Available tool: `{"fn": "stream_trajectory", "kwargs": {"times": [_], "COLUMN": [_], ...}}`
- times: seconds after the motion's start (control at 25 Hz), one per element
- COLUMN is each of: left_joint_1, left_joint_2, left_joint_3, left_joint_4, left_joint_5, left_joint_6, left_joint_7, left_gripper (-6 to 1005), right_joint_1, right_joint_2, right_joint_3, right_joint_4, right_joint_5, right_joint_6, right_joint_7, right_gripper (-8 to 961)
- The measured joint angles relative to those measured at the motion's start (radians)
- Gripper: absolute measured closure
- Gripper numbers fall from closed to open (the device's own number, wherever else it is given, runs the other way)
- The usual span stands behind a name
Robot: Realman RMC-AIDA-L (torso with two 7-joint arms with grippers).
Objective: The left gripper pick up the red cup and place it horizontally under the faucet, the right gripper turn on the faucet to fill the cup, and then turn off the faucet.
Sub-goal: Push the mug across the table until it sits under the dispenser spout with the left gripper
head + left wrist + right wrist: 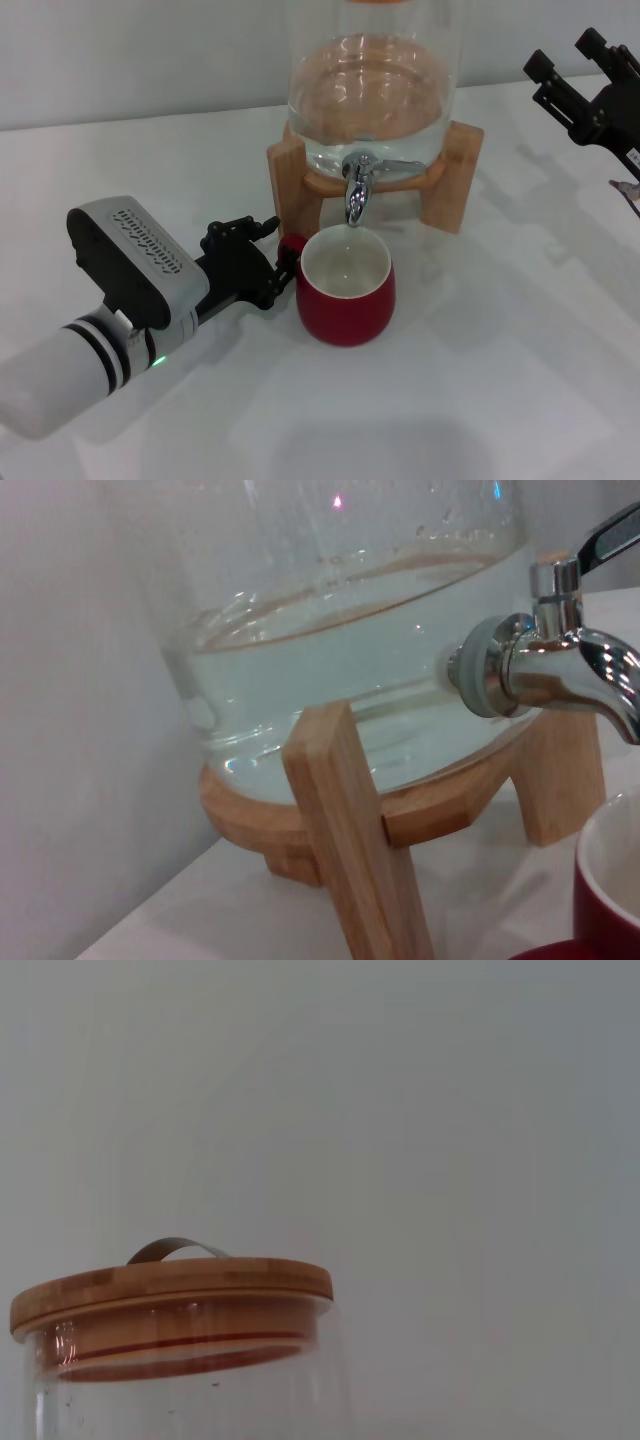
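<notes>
The red cup stands upright on the white table, its white inside directly below the spout of the chrome faucet. My left gripper reaches in from the left and is part open around the cup's small loop handle. In the left wrist view the faucet is close by, and the cup's rim shows at the corner. My right gripper hangs open above the table at the far right, well apart from the faucet.
The glass dispenser holds water and sits on a wooden stand behind the cup. Its wooden lid shows in the right wrist view. The white table stretches out in front and to the right.
</notes>
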Motion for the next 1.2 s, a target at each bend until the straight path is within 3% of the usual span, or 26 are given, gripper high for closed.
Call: {"fn": "stream_trajectory", "kwargs": {"times": [1.2], "left_joint_1": [0.063], "left_joint_2": [-0.004], "left_joint_3": [0.0], "left_joint_4": [-0.011], "left_joint_5": [-0.008], "left_joint_6": [-0.002], "left_joint_7": [0.086], "left_gripper": [582], "right_joint_1": [0.006], "right_joint_2": [0.0], "right_joint_3": [-0.003], "right_joint_4": [-0.005], "right_joint_5": [-0.012], "right_joint_6": [0.001], "right_joint_7": [-0.002], "right_gripper": [125]}}
